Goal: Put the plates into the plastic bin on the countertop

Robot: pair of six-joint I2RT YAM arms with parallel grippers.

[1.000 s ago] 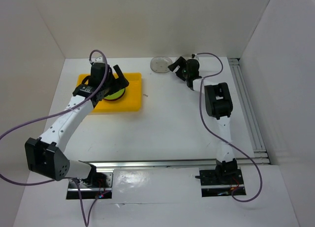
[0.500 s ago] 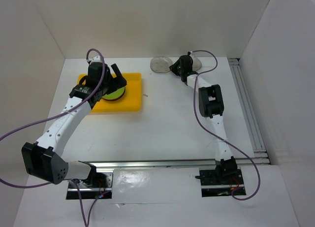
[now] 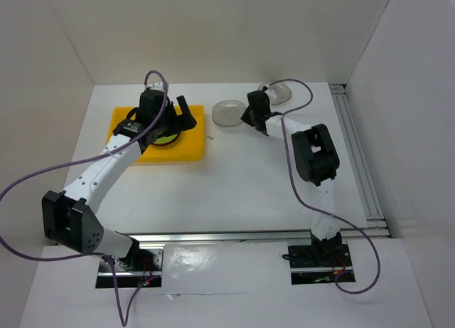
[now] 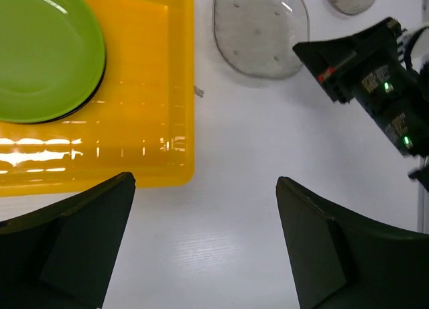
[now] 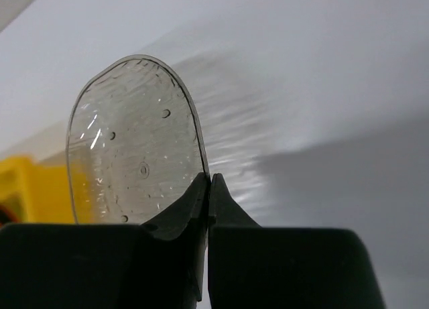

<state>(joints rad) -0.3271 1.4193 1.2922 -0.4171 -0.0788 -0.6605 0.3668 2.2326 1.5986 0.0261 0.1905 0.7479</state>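
Observation:
My right gripper (image 3: 244,117) is shut on the rim of a clear plate (image 3: 227,112), which stands tilted off the white countertop (image 3: 242,178); the right wrist view shows the clear plate (image 5: 134,148) pinched edge-on in the right gripper (image 5: 209,179). A second clear plate (image 3: 277,93) lies by the back wall. A lime green plate (image 4: 47,54) rests on a black plate (image 4: 96,94) inside the yellow plastic bin (image 4: 177,108). Over the bin's right edge my left gripper (image 3: 185,114) hangs open and holds nothing; the left wrist view shows the left gripper (image 4: 204,181) above bare countertop.
White walls close the countertop at the back and both sides. A metal rail (image 3: 359,164) runs along the right side. A tiny speck (image 3: 210,136) lies just right of the bin. Purple cables loop from both arms.
My right gripper has shut on the clear plate's rim and pulled it forward and left, away from the back wall. The left gripper has shifted right across the bin, still open.

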